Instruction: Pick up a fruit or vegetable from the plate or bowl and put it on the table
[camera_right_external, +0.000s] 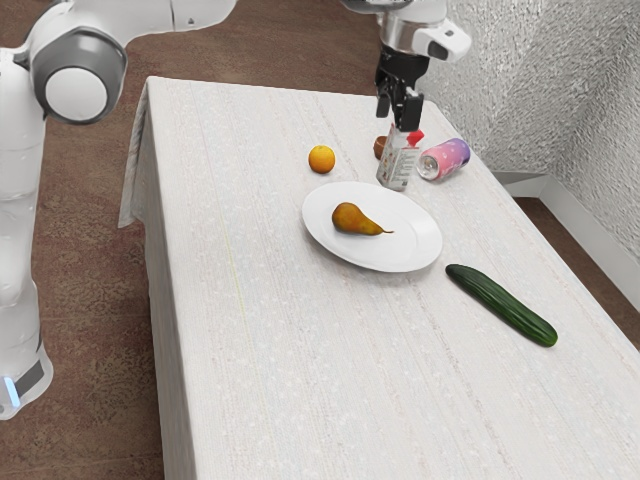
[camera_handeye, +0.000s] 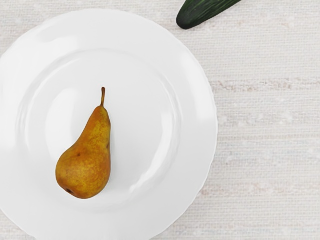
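Nearest, dark green cucumber (camera_right_external: 502, 306) on pale tablecloth (camera_right_external: 290, 370), just beside plate, apart from it. Next, white plate (camera_right_external: 408, 252), flat on cloth. Pear (camera_right_external: 352, 219), task's fruit, lying on its side on plate, brown-gold, stem toward cucumber's side. Beyond plate: small carton (camera_right_external: 397, 168) with red on top, upright; orange (camera_right_external: 321, 159) toward exterior view's left; pink-purple can (camera_right_external: 445, 160) on its side, toward exterior view's right. Small brown thing (camera_right_external: 380, 148) partly hidden behind carton. Gripper (camera_right_external: 395, 112) raised above table, fingers spread, open gap between.
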